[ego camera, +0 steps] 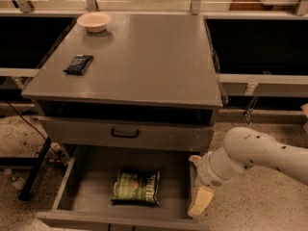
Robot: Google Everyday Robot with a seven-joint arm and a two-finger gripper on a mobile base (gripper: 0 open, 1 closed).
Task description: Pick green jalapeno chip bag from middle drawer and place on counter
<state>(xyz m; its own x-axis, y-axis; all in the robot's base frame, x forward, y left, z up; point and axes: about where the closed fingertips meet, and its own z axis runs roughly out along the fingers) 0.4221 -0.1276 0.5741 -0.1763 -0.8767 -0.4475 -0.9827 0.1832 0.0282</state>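
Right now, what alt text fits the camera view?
A crinkled green foil chip bag lies flat on the floor of an open shallow grey drawer, while the robot's white arm holds its gripper at the drawer's right wall, apart from the bag. On the flat grey counter above sit a dark flat packet and a pale round bowl.

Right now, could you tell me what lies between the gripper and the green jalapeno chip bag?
In the camera view, only bare middle drawer floor lies between the gripper, at the drawer's right edge, and the green jalapeno chip bag.
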